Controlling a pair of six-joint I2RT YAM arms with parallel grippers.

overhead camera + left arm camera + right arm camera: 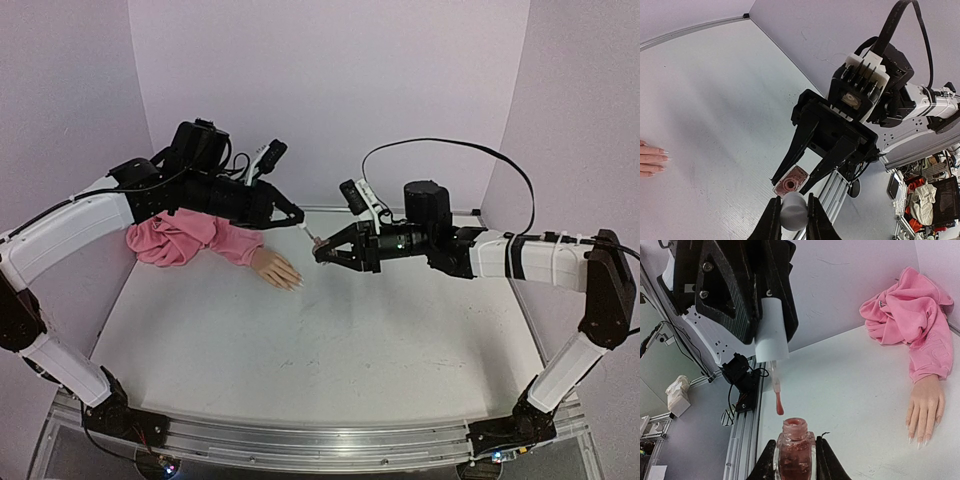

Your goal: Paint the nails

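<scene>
The flesh-coloured mannequin hand [277, 269] with a pink sleeve [190, 238] lies on the table at the left; its pale nails [918, 441] point toward the middle. My left gripper [791, 216] is shut on the white cap [793, 211] of the polish brush, held in the air. The brush tip [779, 408], wet with pink polish, hangs just above the open polish bottle [795, 452]. My right gripper [795, 462] is shut on that bottle and holds it off the table, right of the hand. In the top view the two grippers meet near the bottle [318, 246].
The white table [320, 350] has purple walls behind and at the sides. Metal rails [310, 445] run along the near edge by the arm bases. The pink sleeve bunches at the far left by the wall.
</scene>
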